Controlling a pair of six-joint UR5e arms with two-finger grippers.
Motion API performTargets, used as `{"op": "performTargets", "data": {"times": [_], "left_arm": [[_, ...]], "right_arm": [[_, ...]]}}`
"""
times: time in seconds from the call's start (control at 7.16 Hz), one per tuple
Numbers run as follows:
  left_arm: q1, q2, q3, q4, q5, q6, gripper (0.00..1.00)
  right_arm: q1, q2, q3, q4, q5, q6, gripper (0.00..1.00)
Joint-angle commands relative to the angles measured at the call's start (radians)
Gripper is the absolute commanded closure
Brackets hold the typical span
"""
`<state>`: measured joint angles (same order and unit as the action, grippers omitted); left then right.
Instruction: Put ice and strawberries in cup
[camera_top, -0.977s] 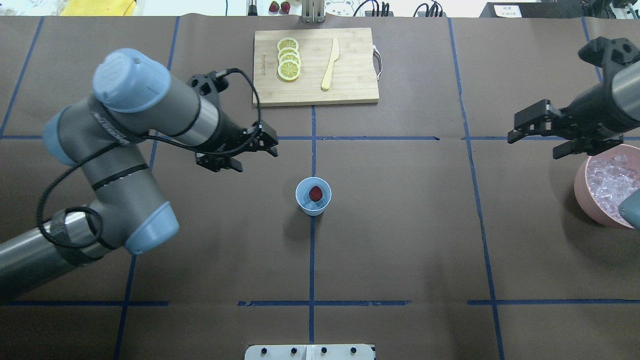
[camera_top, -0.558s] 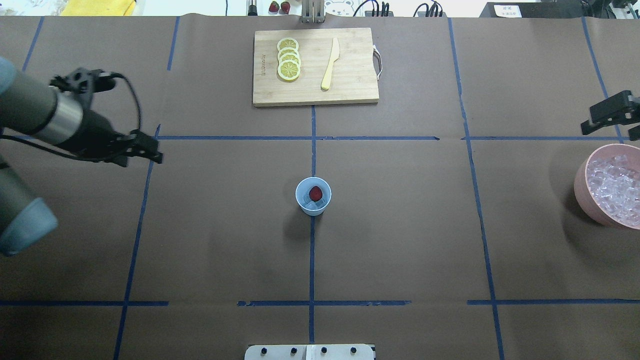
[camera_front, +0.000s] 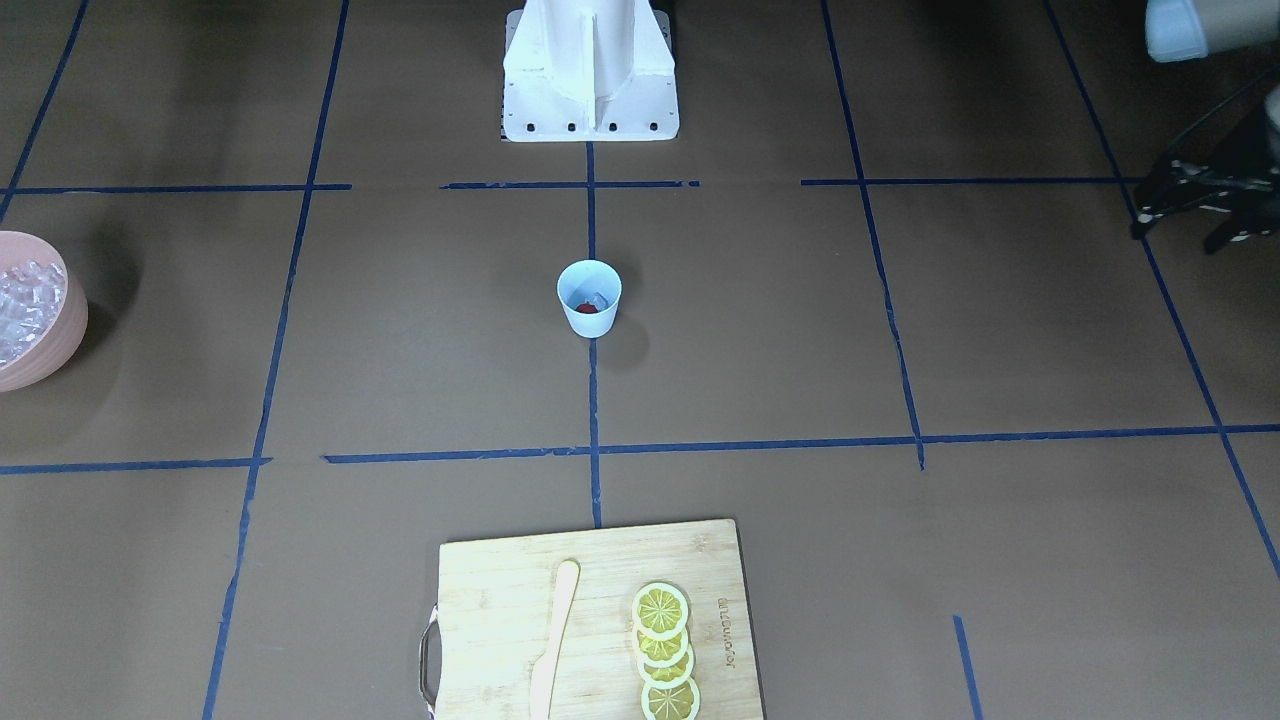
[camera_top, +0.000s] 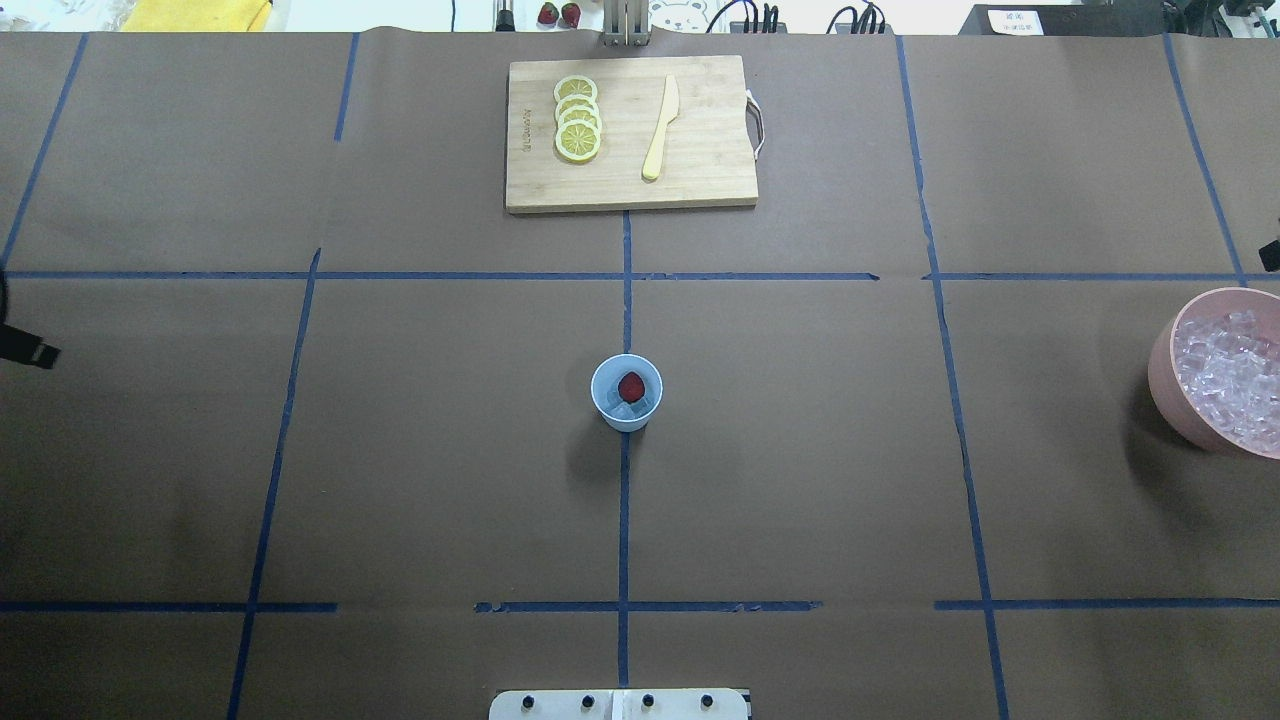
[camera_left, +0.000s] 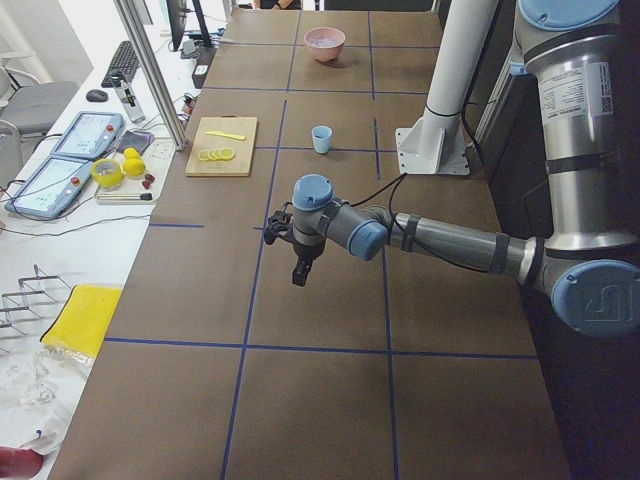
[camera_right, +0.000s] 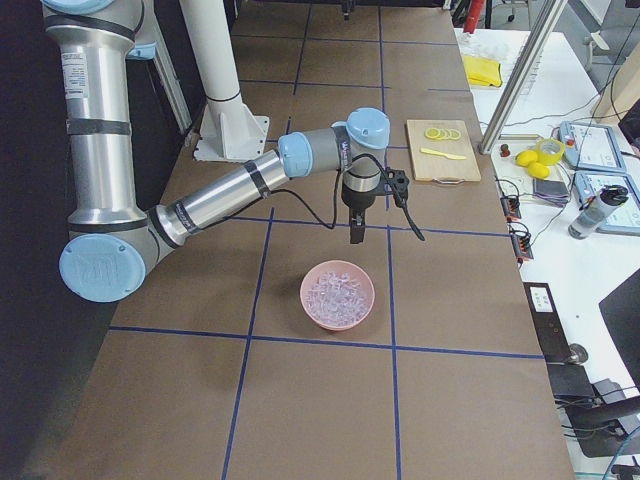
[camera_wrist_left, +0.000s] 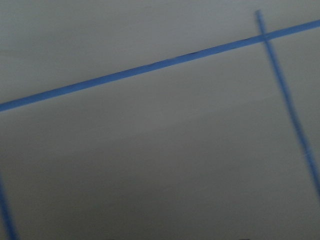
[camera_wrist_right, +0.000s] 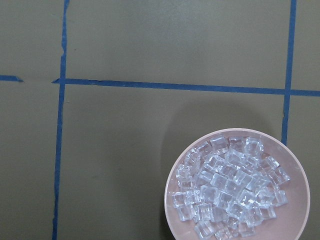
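The light-blue cup (camera_top: 600, 398) stands upright at the table's centre. Inside it lie a red strawberry (camera_top: 631, 385) and a clear piece of ice (camera_top: 624, 409). More ice (camera_wrist_right: 230, 185) fills the pink bowl (camera_top: 1162, 375) at the right edge. My left gripper (camera_front: 1175, 238) hangs far to the left of the cup, fingers apart and empty. Only a sliver of my right gripper (camera_top: 1272, 257) shows at the right edge, just beyond the bowl. I cannot tell whether it is open or shut.
A wooden cutting board (camera_top: 700, 170) at the back centre carries several lemon slices (camera_top: 578, 120) and a pale knife (camera_top: 661, 128). Two more strawberries (camera_top: 559, 13) sit past the table's far edge. The robot's white base (camera_front: 590, 75) stands at the near edge.
Both arms have swung outward from the table's middle to its left and right edges. The cup and its contents have not moved.
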<state>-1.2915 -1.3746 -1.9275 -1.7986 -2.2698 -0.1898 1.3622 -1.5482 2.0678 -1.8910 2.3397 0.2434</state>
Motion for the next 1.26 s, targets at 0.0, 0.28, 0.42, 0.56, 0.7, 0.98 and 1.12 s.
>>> {"op": "performTargets", "data": {"times": [0.0, 0.28, 0.42, 0.56, 0.7, 0.98, 1.12], "left_arm": [[-0.185, -0.007, -0.054, 0.277, -0.034, 0.241, 0.12], [-0.284, -0.009, -0.074, 0.52, -0.034, 0.442, 0.1], [-0.284, -0.011, -0.071, 0.571, -0.036, 0.444, 0.05], [-0.284, -0.012, -0.058, 0.602, -0.039, 0.438, 0.01], [-0.285, -0.012, -0.001, 0.594, -0.068, 0.441, 0.01], [-0.299, -0.017, 0.047, 0.596, -0.114, 0.435, 0.0], [-0.311, -0.015, 0.054, 0.594, -0.114, 0.417, 0.0]], "right_arm": [[0.009, -0.021, 0.001, 0.0, -0.002, -0.013, 0.0], [0.027, -0.036, -0.062, 0.004, -0.025, -0.146, 0.0], [0.053, -0.036, -0.099, 0.006, -0.026, -0.208, 0.0], [0.069, -0.039, -0.112, 0.007, -0.023, -0.214, 0.0], [0.083, -0.058, -0.133, 0.009, -0.022, -0.237, 0.0], [0.115, -0.084, -0.184, 0.009, -0.017, -0.32, 0.0], [0.133, -0.108, -0.184, 0.015, -0.017, -0.349, 0.0]]}}
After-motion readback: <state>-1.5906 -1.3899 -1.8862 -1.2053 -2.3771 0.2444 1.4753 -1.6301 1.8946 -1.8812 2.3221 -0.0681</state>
